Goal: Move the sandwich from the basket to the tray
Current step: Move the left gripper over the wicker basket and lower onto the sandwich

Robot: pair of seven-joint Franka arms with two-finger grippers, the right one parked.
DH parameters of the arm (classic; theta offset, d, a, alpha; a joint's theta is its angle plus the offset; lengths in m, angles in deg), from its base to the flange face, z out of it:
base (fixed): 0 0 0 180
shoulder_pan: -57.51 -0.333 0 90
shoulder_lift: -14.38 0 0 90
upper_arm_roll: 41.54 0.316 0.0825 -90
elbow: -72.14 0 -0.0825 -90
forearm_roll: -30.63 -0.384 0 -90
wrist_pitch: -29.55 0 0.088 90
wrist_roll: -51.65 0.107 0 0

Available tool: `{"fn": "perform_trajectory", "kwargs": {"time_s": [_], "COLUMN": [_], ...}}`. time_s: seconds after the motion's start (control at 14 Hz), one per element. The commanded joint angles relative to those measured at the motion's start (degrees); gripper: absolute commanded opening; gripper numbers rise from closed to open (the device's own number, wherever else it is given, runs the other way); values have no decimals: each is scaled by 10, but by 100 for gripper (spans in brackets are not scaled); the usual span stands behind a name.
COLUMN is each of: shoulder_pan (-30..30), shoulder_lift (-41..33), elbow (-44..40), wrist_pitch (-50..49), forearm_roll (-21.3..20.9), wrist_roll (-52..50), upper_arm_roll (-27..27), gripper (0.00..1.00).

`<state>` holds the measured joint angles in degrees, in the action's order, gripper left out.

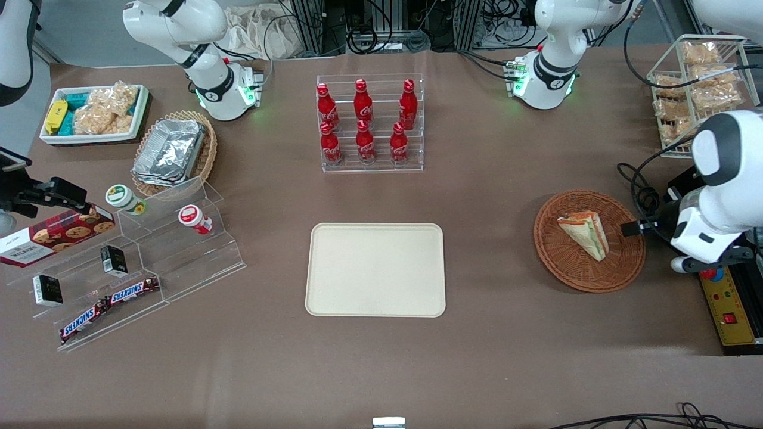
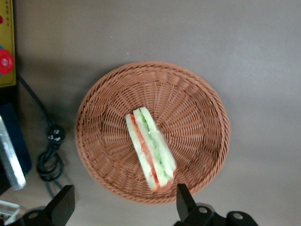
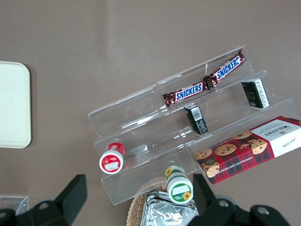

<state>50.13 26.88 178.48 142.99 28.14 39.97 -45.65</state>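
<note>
basket [image 2: 197,108]: holds the sandwich [image 2: 151,149], lying on its weave, nothing else in it | tray [image 1: 375,269]: bare, toward table centre, well apart | my gripper [image 2: 123,205]: above basket's rim, fingers [image 2: 183,200] spread, grasping nothing

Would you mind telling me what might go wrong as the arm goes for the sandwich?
The open gripper hangs above the basket rim, off the sandwich middle, so the fingers may catch wicker. The sandwich lies on its side in slick wrap and may slip. The light basket could lift with it.
</note>
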Motion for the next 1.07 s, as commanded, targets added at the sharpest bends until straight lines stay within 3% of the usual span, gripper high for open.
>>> {"fn": "perform_trajectory", "kwargs": {"time_s": [0.0, 0.14, 0.43, 1.0], "shoulder_pan": [-5, -8, -11, -9], "shoulder_lift": [-27, -23, -21, 14], "elbow": [84, 124, 205, 239], "wrist_pitch": [85, 131, 242, 318], "forearm_roll": [6, 6, 2, 1], "wrist_roll": [-80, -108, -151, -193], "upper_arm_roll": [-4, -4, -3, -5], "gripper": [97, 94, 98, 98]}}
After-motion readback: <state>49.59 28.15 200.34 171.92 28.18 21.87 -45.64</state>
